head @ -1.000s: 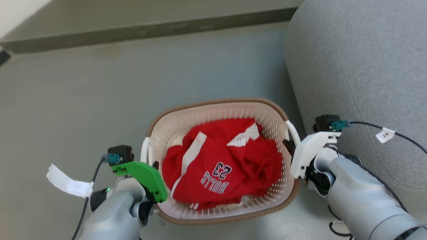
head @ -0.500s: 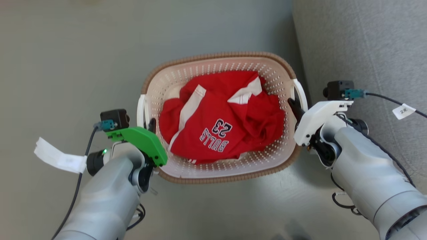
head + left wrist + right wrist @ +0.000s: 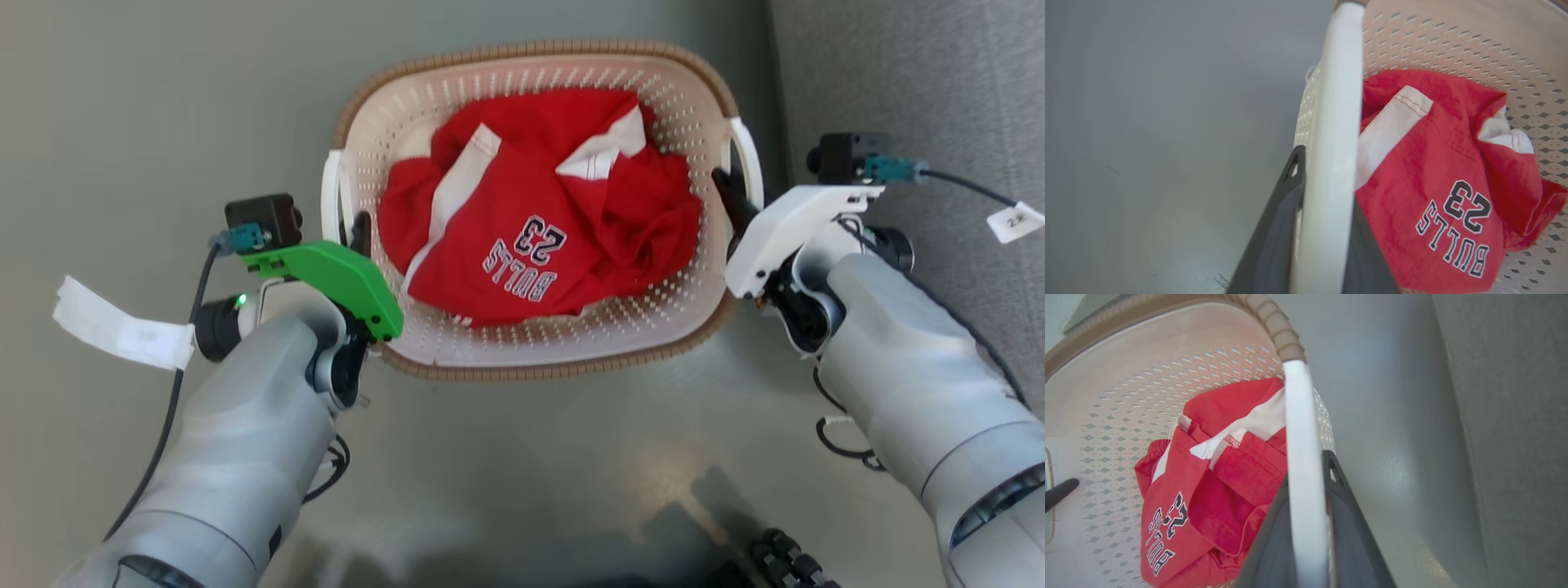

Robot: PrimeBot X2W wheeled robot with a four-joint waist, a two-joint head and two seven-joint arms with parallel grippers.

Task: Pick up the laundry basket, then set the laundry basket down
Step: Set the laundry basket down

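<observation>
The laundry basket (image 3: 531, 51), cream perforated plastic with a brown woven-look rim, sits between my two arms over the grey floor and holds a crumpled red jersey (image 3: 539, 237). My left gripper (image 3: 357, 229) is shut on the basket's white left handle (image 3: 331, 196). In the left wrist view the left gripper (image 3: 1327, 179) has a dark finger on each side of that handle (image 3: 1335, 122). My right gripper (image 3: 727, 192) is shut on the right handle (image 3: 751, 159), which also stands between the right gripper's (image 3: 1306, 469) fingers. Whether the basket's bottom touches the floor cannot be told.
A grey upholstered sofa (image 3: 922, 82) stands close along the basket's right side, just beyond my right arm. Bare grey floor (image 3: 147, 98) stretches to the left and in front. A dark part of my base (image 3: 775, 555) shows at the bottom edge.
The whole head view has tilted downward, so the far wall edge is gone. The basket shows larger and higher in the picture, with both grippers still shut on its handles.
</observation>
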